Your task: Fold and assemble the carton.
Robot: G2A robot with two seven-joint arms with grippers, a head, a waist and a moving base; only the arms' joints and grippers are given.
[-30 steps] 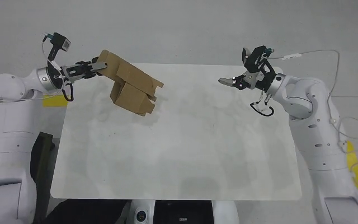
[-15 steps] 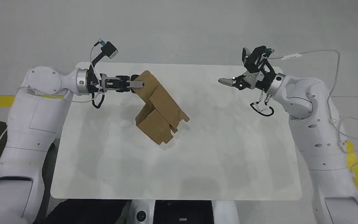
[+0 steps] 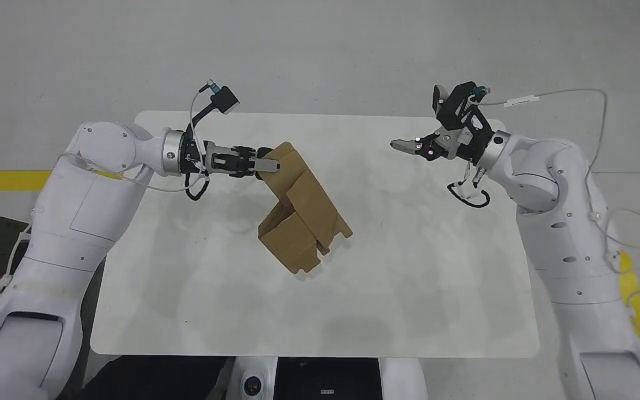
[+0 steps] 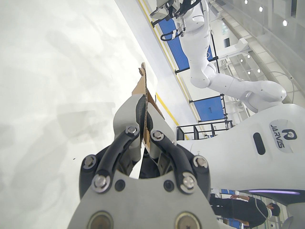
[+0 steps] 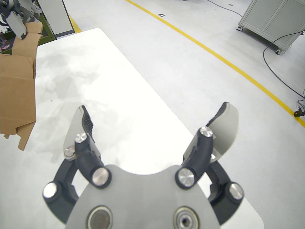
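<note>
Carton point(image 3: 300, 218) is held over mid-tabletop point(image 3: 430, 300), half-formed, its flap pinched at 11 o'clock by the clamped left gripper point(image 3: 266, 164), likely to present it. The right gripper point(image 3: 405, 146) hovers spread-fingered at 2 o'clock.

- A white, rounded-corner rectangular table point(image 3: 400, 300) sat mid-frame in the top view, its surface faintly smudged.
- A strip of yellow floor tape point(image 3: 18, 181) lay at nine o'clock from the table.
- A curved yellow floor line point(image 5: 214, 53) crossed the pale floor beyond the table.
- A grey metal-framed cabinet on casters point(image 5: 274, 17) stood past that line, with a black cable point(image 5: 263, 54) trailing beside it.
</note>
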